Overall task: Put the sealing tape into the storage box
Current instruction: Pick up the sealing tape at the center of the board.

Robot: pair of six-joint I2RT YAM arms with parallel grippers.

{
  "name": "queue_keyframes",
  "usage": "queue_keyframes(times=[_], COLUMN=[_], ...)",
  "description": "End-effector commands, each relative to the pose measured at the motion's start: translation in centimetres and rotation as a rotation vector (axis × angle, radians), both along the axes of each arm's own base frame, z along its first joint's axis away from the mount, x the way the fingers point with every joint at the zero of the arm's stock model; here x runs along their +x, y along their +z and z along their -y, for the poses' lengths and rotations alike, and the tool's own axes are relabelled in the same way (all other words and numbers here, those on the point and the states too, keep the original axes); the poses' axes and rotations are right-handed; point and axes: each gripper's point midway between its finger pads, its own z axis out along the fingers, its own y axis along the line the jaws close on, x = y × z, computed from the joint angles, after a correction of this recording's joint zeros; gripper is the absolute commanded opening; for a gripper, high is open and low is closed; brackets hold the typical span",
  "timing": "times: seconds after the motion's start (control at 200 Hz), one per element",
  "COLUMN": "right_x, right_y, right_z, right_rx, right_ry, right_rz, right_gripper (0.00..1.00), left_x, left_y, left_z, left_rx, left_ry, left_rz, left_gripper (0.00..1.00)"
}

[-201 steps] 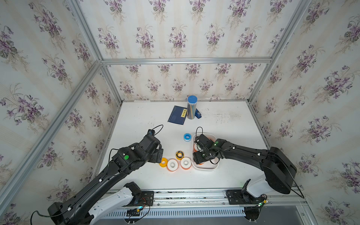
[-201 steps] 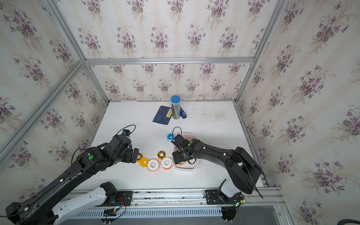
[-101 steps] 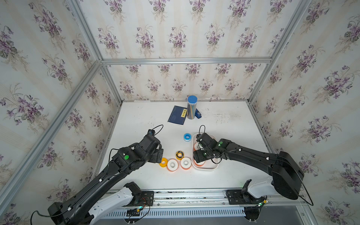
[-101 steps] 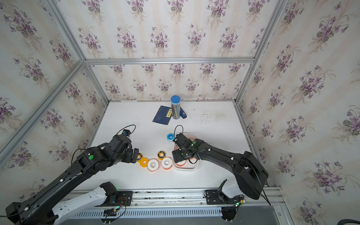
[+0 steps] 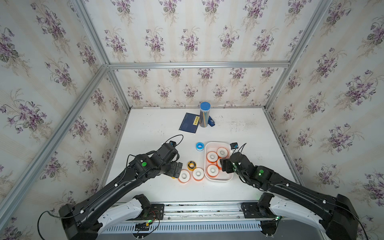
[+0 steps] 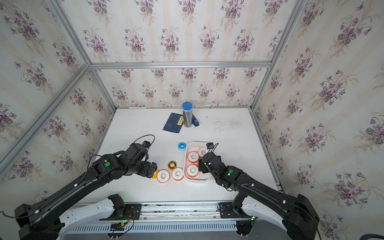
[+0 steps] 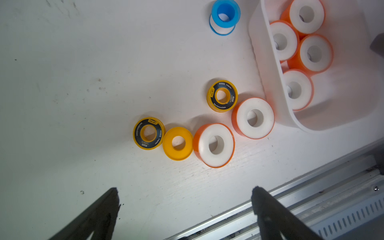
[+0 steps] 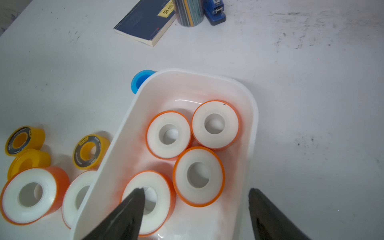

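Black fingers of our left gripper (image 7: 185,191) stand spread and empty above the table (image 7: 62,62). Our right gripper (image 8: 196,190) is likewise spread, holding nothing, over the storage box (image 8: 254,116), where four orange-rimmed tape rolls (image 8: 168,135) lie flat. Just outside its wall sit a loose orange-rimmed pair (image 7: 253,118), a plain yellow roll (image 7: 178,143), two black-faced yellow rolls (image 7: 149,134) with print we cannot read, and a blue roll (image 7: 225,15). Farther off, the notebook (image 8: 143,20) bears a yellow label, perhaps with Chinese characters.
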Motion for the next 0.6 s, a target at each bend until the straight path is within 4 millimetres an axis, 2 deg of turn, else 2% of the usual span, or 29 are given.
queue_keyframes(times=[0.0, 0.145, 0.41, 0.595], right_x=[1.0, 0.3, 0.0, 0.0], right_y=[1.3, 0.5, 1.3, 0.7], right_z=[1.6, 3.3, 3.8, 4.1], right_rx=[0.048, 0.079, 0.139, 0.133], right_ry=[-0.106, -0.161, -0.166, -0.178], right_rz=[0.110, 0.129, 0.178, 0.181], right_gripper=[0.85, 0.89, 0.92, 0.93], left_x=[-0.6, -1.0, -0.8, -0.8], left_y=[-1.4, -3.8, -6.3, -8.4], left_z=[2.0, 3.3, 4.5, 5.2], left_rx=[0.019, 0.171, 0.293, 0.355], left_ry=[-0.054, -0.100, -0.136, -0.173], left_rz=[-0.050, -0.093, -0.152, -0.192], left_gripper=[0.97, 0.97, 0.97, 0.98])
